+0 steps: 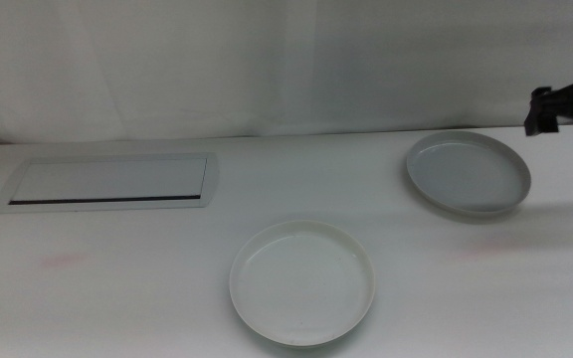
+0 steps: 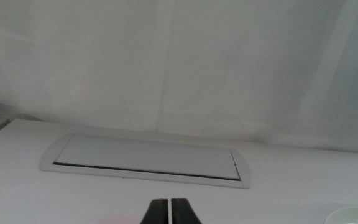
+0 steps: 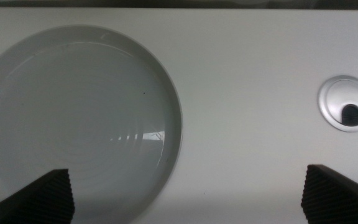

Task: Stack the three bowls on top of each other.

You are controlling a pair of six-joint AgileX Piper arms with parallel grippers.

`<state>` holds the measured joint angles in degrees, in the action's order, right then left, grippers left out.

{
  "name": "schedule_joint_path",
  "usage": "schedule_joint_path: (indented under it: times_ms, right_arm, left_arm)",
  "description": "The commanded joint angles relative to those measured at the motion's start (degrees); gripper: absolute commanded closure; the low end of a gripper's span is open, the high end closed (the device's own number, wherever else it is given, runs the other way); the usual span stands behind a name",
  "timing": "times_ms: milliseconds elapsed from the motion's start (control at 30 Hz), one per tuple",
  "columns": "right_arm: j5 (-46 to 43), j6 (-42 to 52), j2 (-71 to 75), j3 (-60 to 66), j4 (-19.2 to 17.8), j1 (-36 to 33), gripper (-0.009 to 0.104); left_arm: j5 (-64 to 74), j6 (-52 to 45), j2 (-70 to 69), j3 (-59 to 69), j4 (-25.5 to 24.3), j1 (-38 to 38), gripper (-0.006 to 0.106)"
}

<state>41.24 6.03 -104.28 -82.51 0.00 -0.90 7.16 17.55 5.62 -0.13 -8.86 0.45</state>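
Note:
A white bowl (image 1: 301,283) sits empty at the table's front centre. A light grey bowl (image 1: 468,172) lies empty at the back right, apart from the white one. My right arm (image 1: 555,104) hovers above the table just beyond the grey bowl's right rim. In the right wrist view the right gripper (image 3: 185,199) is wide open with nothing between its jaws. One jaw is over the grey bowl (image 3: 73,118), the other over bare table. My left gripper (image 2: 169,211) is shut and empty, waiting above the table at the front left. A sliver of the white bowl's rim (image 2: 356,216) shows in its view.
A flat white rectangular panel (image 1: 107,182) is set into the table at the back left; it also shows in the left wrist view as the panel (image 2: 145,158). A round metal cable hole (image 3: 347,102) lies right of the grey bowl. A white curtain backs the table.

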Motion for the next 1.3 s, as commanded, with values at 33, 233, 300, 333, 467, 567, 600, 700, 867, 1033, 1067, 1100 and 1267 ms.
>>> schedule_joint_path:
  times_ms: [33,233,300,333,467,567,600,700,867,1033,1067,1100,1267]
  right_arm:
    - [-2.55,0.47,-3.99,-1.00,0.60,0.33,-0.008]
    - [-4.52,0.47,-10.37,-3.50,0.60,0.33,-0.008]
    - [-4.52,-0.02,-12.15,-4.91,0.60,0.33,-0.008]
    - [-4.41,-0.02,-13.05,-5.55,0.60,0.33,-0.008]
    - [-4.84,-0.25,-15.48,-6.18,0.76,0.33,-0.008]
    - [-4.84,-0.39,-17.03,-6.18,0.75,0.33,-0.008]
    - [-4.99,-0.39,-17.54,-6.18,0.75,0.33,-0.008]
    - [-5.20,-0.53,-18.52,-6.18,0.75,0.33,-0.008]
    - [-5.10,-0.62,-19.99,-6.18,0.75,0.33,-0.003]
    - [-4.90,-1.11,-20.50,-6.18,0.75,0.33,0.024]
    - [-4.90,-1.11,-20.50,-6.18,0.75,0.33,0.036]
    - [-4.90,-1.11,-20.50,-6.18,0.75,0.33,0.048]
    - [-5.19,-1.47,-20.50,-6.18,1.85,0.33,0.097]
  left_arm:
    - [-0.14,-0.15,-0.29,2.17,0.32,-0.45,0.103]
    - [-0.14,-0.15,-0.29,2.17,0.32,-0.45,0.103]
    - [-0.14,-0.15,-0.29,2.17,0.32,-0.45,0.103]
    - [-0.14,-0.15,-0.29,2.17,0.32,-0.45,0.103]
    - [-0.14,-0.15,-0.29,2.17,0.32,-0.45,0.103]
    - [-0.14,-0.15,-0.29,2.17,0.32,-0.45,0.103]
    - [-0.14,-0.15,-0.29,2.17,0.32,-0.45,0.103]
    - [-0.14,-0.15,-0.29,2.17,0.32,-0.45,0.103]
    - [-0.14,-0.15,-0.29,2.17,0.32,-0.45,0.103]
    - [-0.14,-0.15,-0.29,2.17,0.32,-0.45,0.103]
    - [-0.14,-0.15,-0.29,2.17,0.32,-0.45,0.103]
    - [-0.14,-0.15,-0.29,2.17,0.32,-0.45,0.103]
    - [-0.14,-0.15,-0.29,2.17,0.32,-0.45,0.103]
